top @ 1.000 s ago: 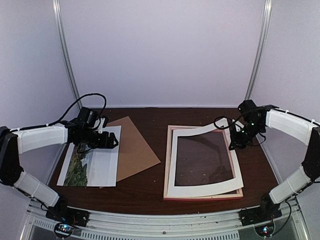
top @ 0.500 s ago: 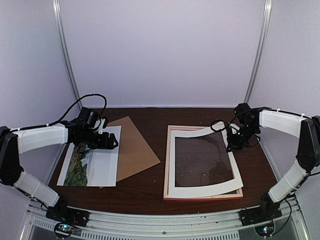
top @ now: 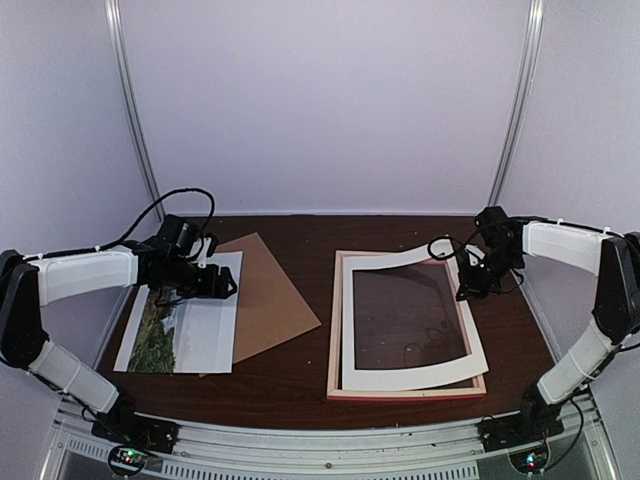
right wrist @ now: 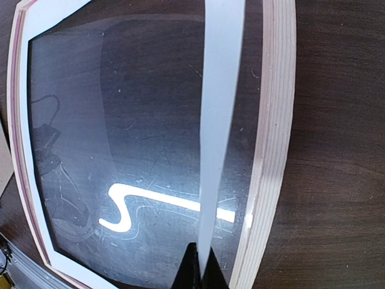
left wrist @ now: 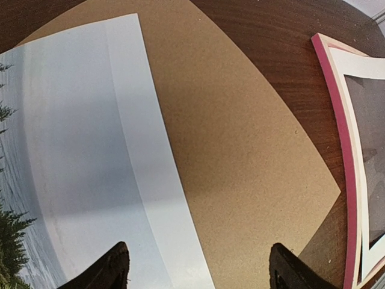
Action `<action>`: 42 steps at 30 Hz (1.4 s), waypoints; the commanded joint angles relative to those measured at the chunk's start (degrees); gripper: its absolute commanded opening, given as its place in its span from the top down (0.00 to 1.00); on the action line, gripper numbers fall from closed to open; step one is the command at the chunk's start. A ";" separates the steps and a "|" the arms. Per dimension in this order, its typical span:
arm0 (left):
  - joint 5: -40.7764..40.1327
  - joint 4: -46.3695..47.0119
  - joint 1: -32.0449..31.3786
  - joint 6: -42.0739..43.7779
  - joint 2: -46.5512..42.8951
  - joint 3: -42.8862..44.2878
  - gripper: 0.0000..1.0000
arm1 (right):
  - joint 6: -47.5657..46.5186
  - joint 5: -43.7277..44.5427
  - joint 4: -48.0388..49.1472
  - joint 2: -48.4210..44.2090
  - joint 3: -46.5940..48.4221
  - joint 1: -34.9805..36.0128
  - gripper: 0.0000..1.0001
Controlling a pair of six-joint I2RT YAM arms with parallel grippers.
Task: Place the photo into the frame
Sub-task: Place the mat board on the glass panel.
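- Two sets of fingers are in view, one per arm: the left fingers (top: pixel 225 283) and the right fingers (right wrist: pixel 194 271).
- The left fingers stand wide apart and hold nothing. They hang low over the left part of the tabletop (top: pixel 295 390); their tips touch nothing.
- One photo (top: pixel 180 330) lies flat and picture side up, directly below the left fingers. Its trees are at the end nearer the arm's base. Its pale side edge runs up between the two fingertips, closer to the left one.
- One brown board (top: pixel 275 295) lies flat under the right fingertip of the left pair. The photo's edge overlaps it, and the rest of the board spreads out toward the frame.
- The right fingers are pressed shut on a strip of the one white mat (top: pixel 410 378), nipping it edge-on near the strip's middle.
- That mat rests on the frame. The side at the right fingers is lifted and curled upward; the near strip curves upward toward its right end.
- One frame (top: pixel 334 330) lies flat on the tabletop below the right fingers, well apart from the photo. Pale layered wood faces up, and bright pink shows along its outer edge in the left wrist view.
- One sheet of glass (right wrist: pixel 120 150) sits inside the frame beneath the lifted mat strip. It is scratched and shows a bright reflection.
- The photo is not in the frame; the board lies between the two.
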 commanded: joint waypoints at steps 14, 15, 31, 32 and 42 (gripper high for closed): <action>-0.31 0.83 -0.40 -0.33 1.04 1.90 0.20 | 3.70 -4.95 9.11 2.64 -4.74 -0.38 0.98; -0.36 0.86 -0.40 -0.33 1.04 1.90 0.20 | 3.56 -4.84 9.14 2.79 -4.78 -0.40 0.97; -0.29 0.55 -0.40 -0.24 1.47 2.43 0.20 | 1.94 2.01 6.56 4.85 -4.37 -0.42 0.63; -0.36 0.56 -0.40 -0.23 1.47 2.36 0.19 | 1.85 2.79 6.13 4.77 -4.27 -0.39 0.60; -0.68 0.40 -0.40 -0.07 1.55 2.34 0.20 | 1.27 6.14 4.43 3.71 -4.04 -0.38 0.40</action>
